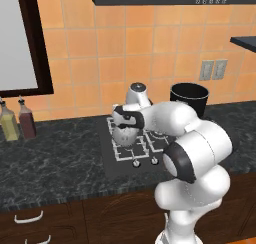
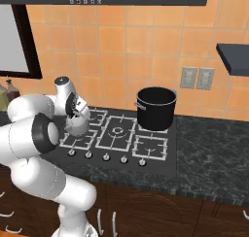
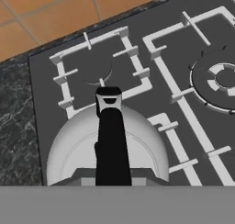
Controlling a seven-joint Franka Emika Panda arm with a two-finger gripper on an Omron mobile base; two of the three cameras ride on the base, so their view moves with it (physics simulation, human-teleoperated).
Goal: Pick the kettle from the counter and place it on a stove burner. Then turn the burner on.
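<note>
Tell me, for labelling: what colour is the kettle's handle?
Black, on the silver kettle; clearest in the hand view.

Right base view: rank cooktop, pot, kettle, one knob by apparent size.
1. Cooktop
2. Pot
3. Kettle, partly hidden behind the arm, but clearly smaller than the pot
4. Knob

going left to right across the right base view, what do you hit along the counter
bottles → kettle over the front-left stove burner, held by the gripper → centre ring burner → black pot → bare counter
</note>
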